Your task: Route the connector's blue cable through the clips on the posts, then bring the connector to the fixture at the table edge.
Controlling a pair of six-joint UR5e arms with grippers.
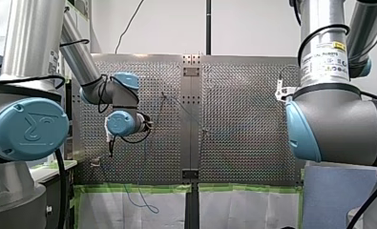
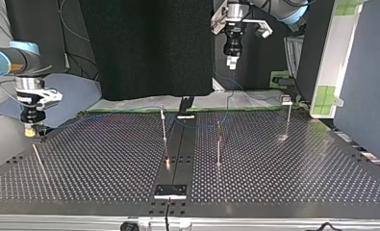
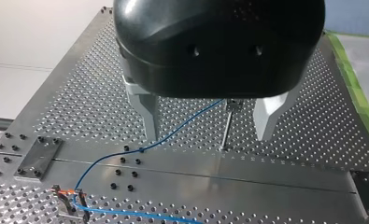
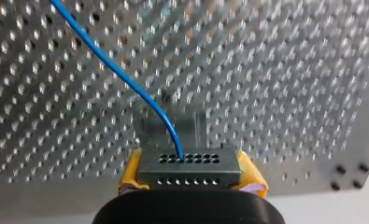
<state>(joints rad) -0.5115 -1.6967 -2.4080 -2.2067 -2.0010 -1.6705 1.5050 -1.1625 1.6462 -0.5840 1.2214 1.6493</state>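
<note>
My right gripper (image 4: 189, 179) has yellow pads and is shut on the black connector (image 4: 189, 165). The blue cable (image 4: 126, 79) leaves the connector's top over the perforated plate. In the top view my right gripper (image 2: 31, 129) hangs low over the table's left edge. From there the cable (image 2: 197, 124) runs past the thin posts (image 2: 164, 122) (image 2: 219, 142). My left gripper (image 3: 208, 135) is open with bare metal fingers. It hovers high above one clip post (image 3: 231, 106), and the cable (image 3: 173, 133) passes under it. In the top view my left gripper (image 2: 232, 61) is raised at the back.
A third post (image 2: 287, 118) stands at the top view's right. Beside my right gripper a thin post stands on the table. A small metal plate (image 2: 171, 191) sits at the near edge. In the front view slack cable (image 1: 143, 200) hangs over the green-taped edge.
</note>
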